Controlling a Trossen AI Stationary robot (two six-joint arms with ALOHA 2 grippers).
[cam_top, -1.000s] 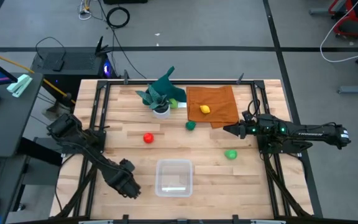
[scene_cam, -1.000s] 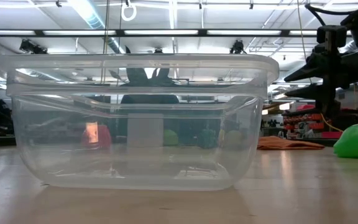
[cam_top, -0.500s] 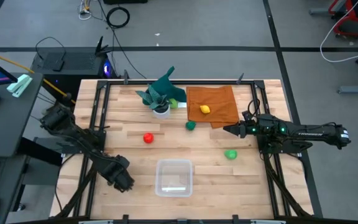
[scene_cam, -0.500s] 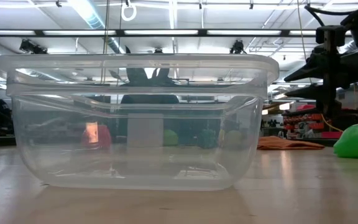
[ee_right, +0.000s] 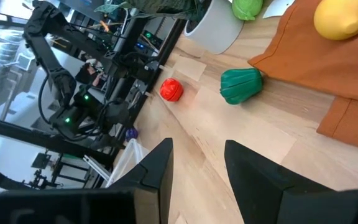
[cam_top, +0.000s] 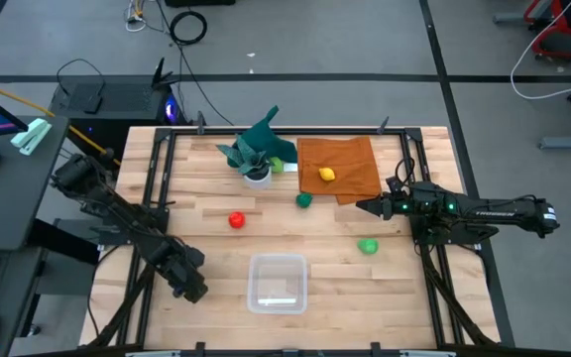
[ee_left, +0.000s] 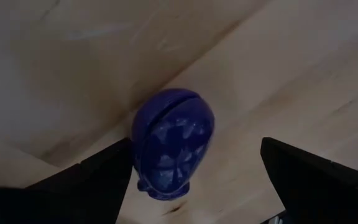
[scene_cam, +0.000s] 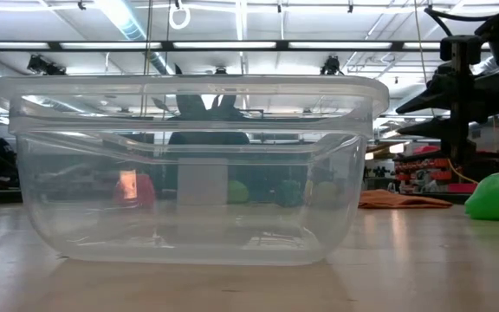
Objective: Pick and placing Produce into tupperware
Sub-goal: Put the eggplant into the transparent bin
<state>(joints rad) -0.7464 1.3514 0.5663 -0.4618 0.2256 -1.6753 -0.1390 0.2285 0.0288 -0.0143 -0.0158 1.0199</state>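
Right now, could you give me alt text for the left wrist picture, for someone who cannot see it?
A small purple toy eggplant lies on the pale wooden table, seen close from above. The left gripper hovers over it, one dark finger on each side, open and not touching it.

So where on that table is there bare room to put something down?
Bare wood lies between the red fruit and the light green one, and along the front edge right of the tupperware. The back is crowded: potted plant, orange cloth, yellow fruit, dark green vegetable.
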